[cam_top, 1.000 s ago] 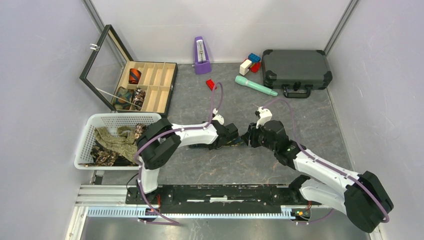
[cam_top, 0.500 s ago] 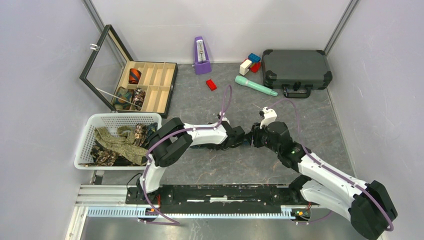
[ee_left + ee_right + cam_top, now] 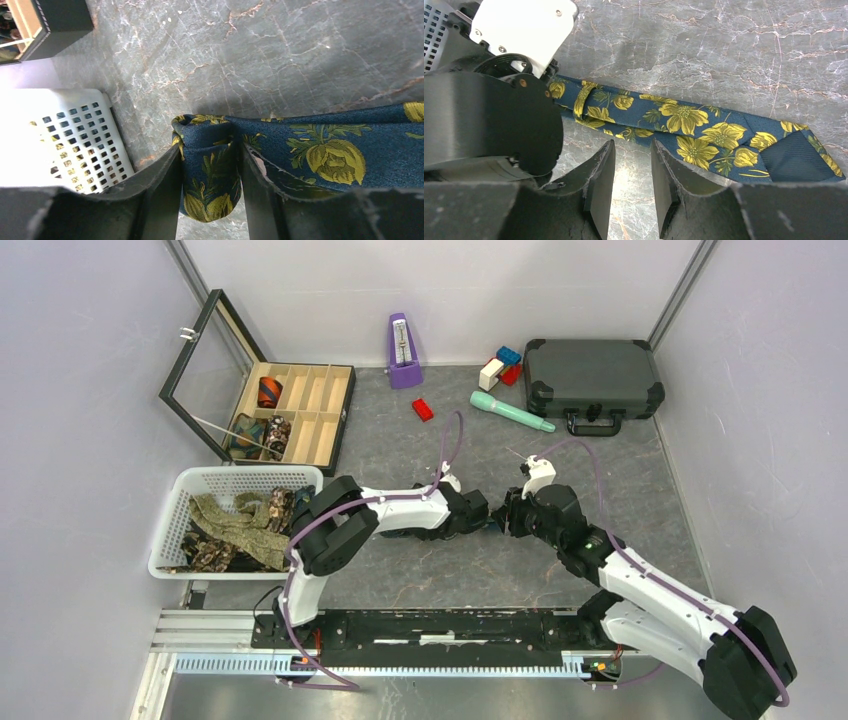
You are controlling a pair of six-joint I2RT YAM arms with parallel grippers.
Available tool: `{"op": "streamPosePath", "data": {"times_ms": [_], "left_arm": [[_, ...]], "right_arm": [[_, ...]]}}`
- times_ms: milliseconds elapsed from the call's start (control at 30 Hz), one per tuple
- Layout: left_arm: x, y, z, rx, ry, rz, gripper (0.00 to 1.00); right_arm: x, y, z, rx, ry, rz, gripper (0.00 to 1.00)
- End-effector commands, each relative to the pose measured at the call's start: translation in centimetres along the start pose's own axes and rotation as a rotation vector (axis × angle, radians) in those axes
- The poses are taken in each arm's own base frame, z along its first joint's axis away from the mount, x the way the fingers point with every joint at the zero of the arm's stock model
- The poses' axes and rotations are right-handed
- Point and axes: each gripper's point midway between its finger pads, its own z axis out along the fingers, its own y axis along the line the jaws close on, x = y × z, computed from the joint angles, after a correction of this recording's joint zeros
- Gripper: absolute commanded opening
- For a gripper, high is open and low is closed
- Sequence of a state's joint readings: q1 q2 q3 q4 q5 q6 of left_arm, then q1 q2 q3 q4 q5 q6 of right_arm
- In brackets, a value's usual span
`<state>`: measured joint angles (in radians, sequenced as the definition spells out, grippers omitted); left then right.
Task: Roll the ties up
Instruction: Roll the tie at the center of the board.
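A navy tie [image 3: 684,120] with yellow flowers lies stretched flat on the grey marbled floor. Its folded narrow end [image 3: 210,170] stands between the fingers of my left gripper [image 3: 210,150], which is half open around that fold, with fabric touching both pads. My right gripper [image 3: 632,145] is open just short of the tie's near edge, with only bare floor between its fingers. From above, the left gripper [image 3: 485,517] and right gripper [image 3: 505,515] almost meet mid-table, and the arms hide the tie. More ties [image 3: 235,525] are heaped in the white basket [image 3: 250,473]. Rolled ties [image 3: 262,433] sit in the wooden box [image 3: 320,410].
At the back stand a purple metronome [image 3: 403,350], a red block [image 3: 422,409], a teal handle-shaped tool [image 3: 512,411], coloured blocks [image 3: 500,368] and a black case [image 3: 592,377]. The basket's wall [image 3: 60,140] is close on the left of my left gripper.
My left arm has stretched to the right, bringing its gripper nearly against the right gripper. The right wrist shifted slightly right and back.
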<state>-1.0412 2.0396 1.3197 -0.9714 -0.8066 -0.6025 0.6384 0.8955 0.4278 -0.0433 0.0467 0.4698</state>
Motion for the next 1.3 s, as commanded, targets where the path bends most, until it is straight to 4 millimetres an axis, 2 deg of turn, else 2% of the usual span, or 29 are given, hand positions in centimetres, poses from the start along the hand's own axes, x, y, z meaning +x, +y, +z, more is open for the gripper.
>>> {"op": "streamPosePath", "data": {"times_ms": [0, 333, 633, 767, 900, 1067, 1267], "left_arm": [[0.4, -8.5, -0.9, 0.362, 0.071, -0.146, 0.55], [-0.2, -8.2, -1.8, 0.394, 0.050, -0.172, 0.63], [-0.9, -6.2, -2.9, 0.357, 0.025, -0.197, 0.66], [-0.9, -5.4, -3.0, 0.334, 0.021, -0.199, 0.54], [-0.5, -4.9, -2.6, 0.275, 0.019, -0.177, 0.35], [0.2, -2.8, -1.3, 0.111, 0.011, -0.137, 0.24], [0.7, 1.2, 0.0, -0.158, -0.003, -0.035, 0.19]], "right_arm": [[-2.7, 0.7, -0.3, -0.003, -0.059, 0.006, 0.39], [-3.4, 1.1, -0.4, -0.012, -0.066, 0.011, 0.39], [-3.0, 1.3, 0.2, -0.025, -0.053, 0.015, 0.39], [-1.1, 0.8, 1.0, -0.026, -0.025, 0.024, 0.39], [0.9, 0.6, 1.8, -0.038, 0.017, 0.034, 0.37], [1.6, 1.0, 2.3, -0.065, 0.036, 0.043, 0.36], [1.5, 0.8, 2.6, -0.060, 0.032, 0.040, 0.36]]}}
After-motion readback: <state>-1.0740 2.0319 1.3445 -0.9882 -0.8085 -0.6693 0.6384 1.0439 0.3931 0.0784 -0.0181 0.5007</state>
